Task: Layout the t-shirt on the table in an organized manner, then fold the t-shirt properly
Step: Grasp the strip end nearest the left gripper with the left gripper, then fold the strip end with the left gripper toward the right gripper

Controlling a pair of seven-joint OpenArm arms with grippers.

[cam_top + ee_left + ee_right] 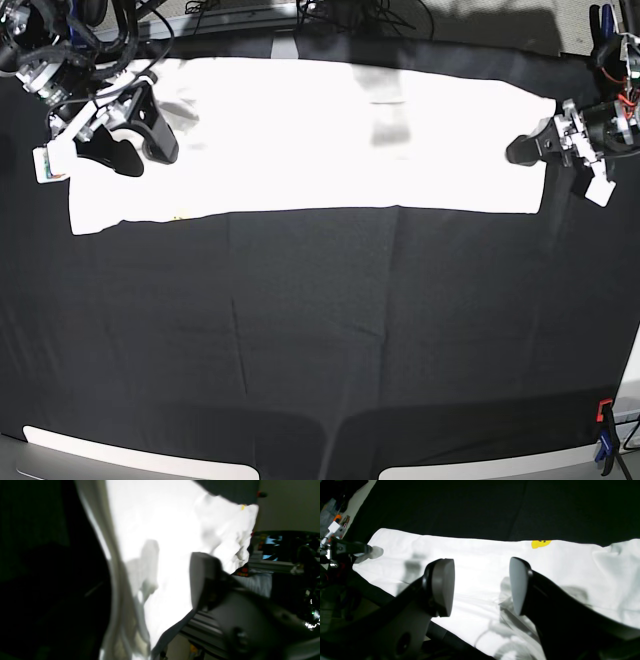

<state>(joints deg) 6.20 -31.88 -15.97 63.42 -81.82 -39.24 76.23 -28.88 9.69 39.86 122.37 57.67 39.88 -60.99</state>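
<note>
The table (320, 330) fills nearly the whole base view, a wide flat surface under black cloth that shows faint creases and seams running across it; pale edges of something show at the bottom corners of the frame, and a red and blue clamp (603, 425) grips the table's edge at the lower right. Along the top edge of that view dark cables trail over the far side of the table, and a strip of light floor or wall shows at the upper right corner. The t-shirt (300, 135) lies in the upper part of the frame as a long white band stretched from left to right, plain side up, with only a small yellow patch (540, 543) of print peeking out at one edge in the right wrist view. The right gripper (481, 587) sits at the upper left of the base view over the shirt's left end, its two pads clearly apart with nothing between them, white cloth below. The left gripper (520, 150) is at the right end of the shirt, at its edge; its jaws are apart, not pinching cloth. In the left wrist view the cloth is washed out bright, with a pale wall and cluttered equipment behind it at the right.
</note>
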